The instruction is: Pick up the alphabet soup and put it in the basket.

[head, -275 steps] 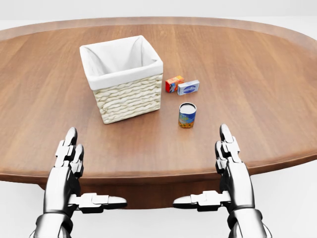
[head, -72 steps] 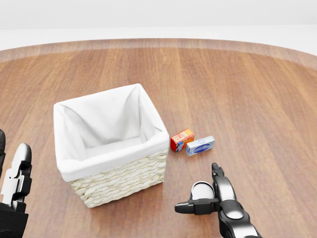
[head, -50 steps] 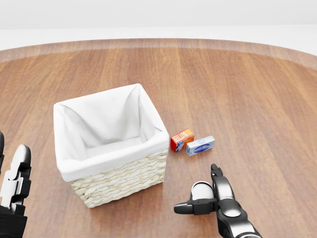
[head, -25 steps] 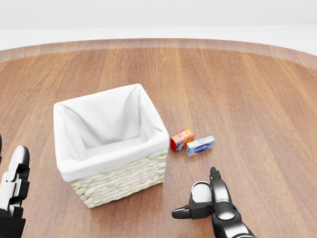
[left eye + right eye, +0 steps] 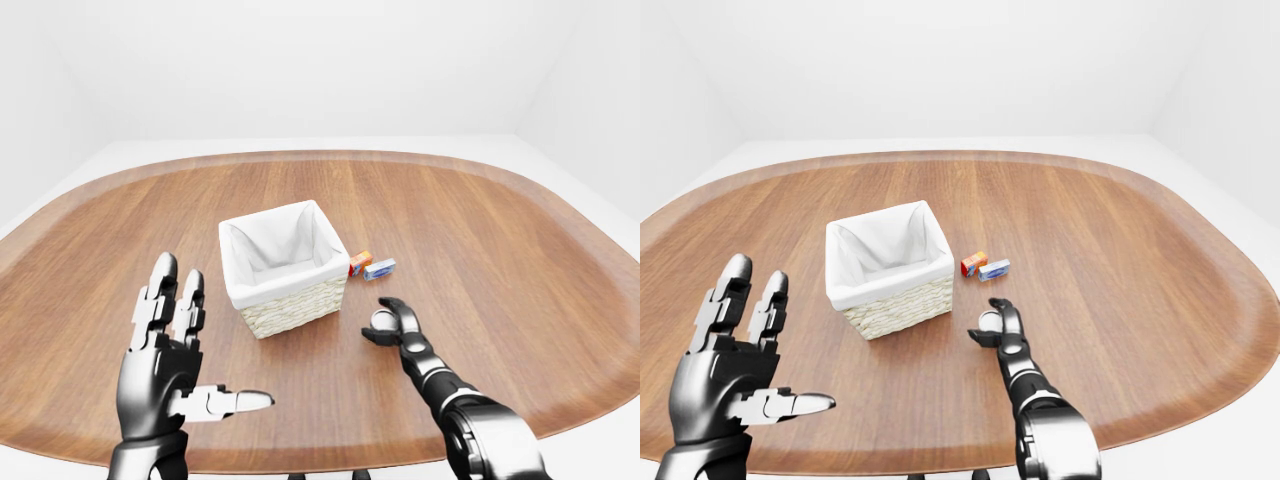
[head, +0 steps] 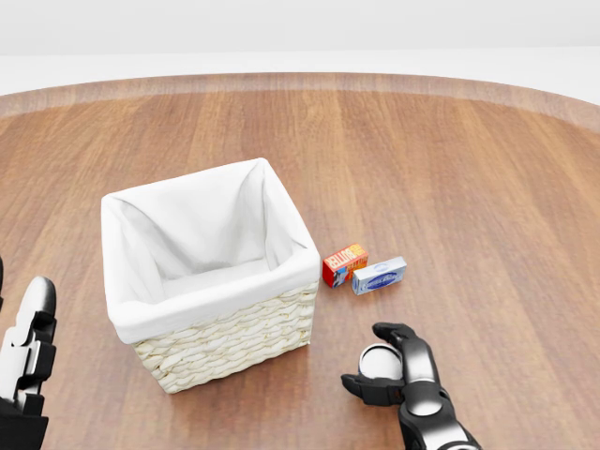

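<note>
Right now the right hand (image 6: 389,367) is curling round the alphabet soup can (image 6: 380,360), which is standing upright on the wooden table (image 6: 487,187) with its pale lid facing up, so its long axis is running vertically. In the head view the thumb is hooking across the can's lower left side while the fingers (image 6: 398,332) are bending over its top right edge; the grip is looking nearly complete, though whether the pads are pressing firmly on the wall is hard to tell. The can is sitting low in that view, just right of the basket's near corner and apart from it.

The wicker basket (image 6: 217,339), lined with white cloth, is lying up and to the left of the can, so the carry is going to need a lift above the rim and then a shift leftward. A small orange box (image 6: 344,263) and a blue-and-white box (image 6: 379,276) are lying side by side above the can, near the basket's right wall; they are sitting off the direct line to the opening, so probably not obstructing.

The left hand (image 5: 170,365) is hovering spread and empty at the lower left of the left-eye view, well apart from the can, making the right hand clearly the nearer one.
</note>
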{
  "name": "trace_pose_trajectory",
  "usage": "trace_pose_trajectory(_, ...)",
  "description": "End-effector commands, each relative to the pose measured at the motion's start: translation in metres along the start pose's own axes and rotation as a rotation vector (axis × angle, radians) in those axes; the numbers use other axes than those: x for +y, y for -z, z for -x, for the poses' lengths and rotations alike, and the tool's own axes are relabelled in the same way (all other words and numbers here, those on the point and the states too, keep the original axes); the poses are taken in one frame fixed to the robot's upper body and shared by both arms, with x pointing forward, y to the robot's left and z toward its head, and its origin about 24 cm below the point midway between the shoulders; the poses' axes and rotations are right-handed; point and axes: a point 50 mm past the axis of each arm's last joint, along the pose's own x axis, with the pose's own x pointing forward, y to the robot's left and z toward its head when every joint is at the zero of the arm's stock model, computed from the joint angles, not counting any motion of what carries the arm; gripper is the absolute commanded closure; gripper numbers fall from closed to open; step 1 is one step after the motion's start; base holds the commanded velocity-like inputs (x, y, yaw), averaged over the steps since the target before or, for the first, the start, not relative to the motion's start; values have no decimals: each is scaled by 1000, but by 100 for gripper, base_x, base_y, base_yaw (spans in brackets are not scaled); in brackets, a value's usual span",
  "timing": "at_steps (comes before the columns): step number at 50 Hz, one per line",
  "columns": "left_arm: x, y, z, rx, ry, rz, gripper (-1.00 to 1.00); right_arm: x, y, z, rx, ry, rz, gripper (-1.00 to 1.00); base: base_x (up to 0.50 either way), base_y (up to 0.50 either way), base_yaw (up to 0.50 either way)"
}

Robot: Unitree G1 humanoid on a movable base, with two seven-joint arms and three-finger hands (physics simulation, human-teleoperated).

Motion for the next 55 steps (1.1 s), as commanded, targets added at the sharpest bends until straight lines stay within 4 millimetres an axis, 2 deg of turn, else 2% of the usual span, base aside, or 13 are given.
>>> trace_pose_trajectory(1, -1, 0, 1, 1, 6, 2, -100, 6, 6, 2, 22, -19, -3, 100, 0, 0, 0)
trace_pose_trajectory(15, 6, -13, 10, -29, -10, 17, -100, 8, 5, 2, 16, -31, 7, 100, 0, 0, 0)
trace_pose_trajectory(55, 5, -9, 6, -19, -7, 18, -100, 2, 3, 1, 9, -31, -16, 100, 0, 0, 0)
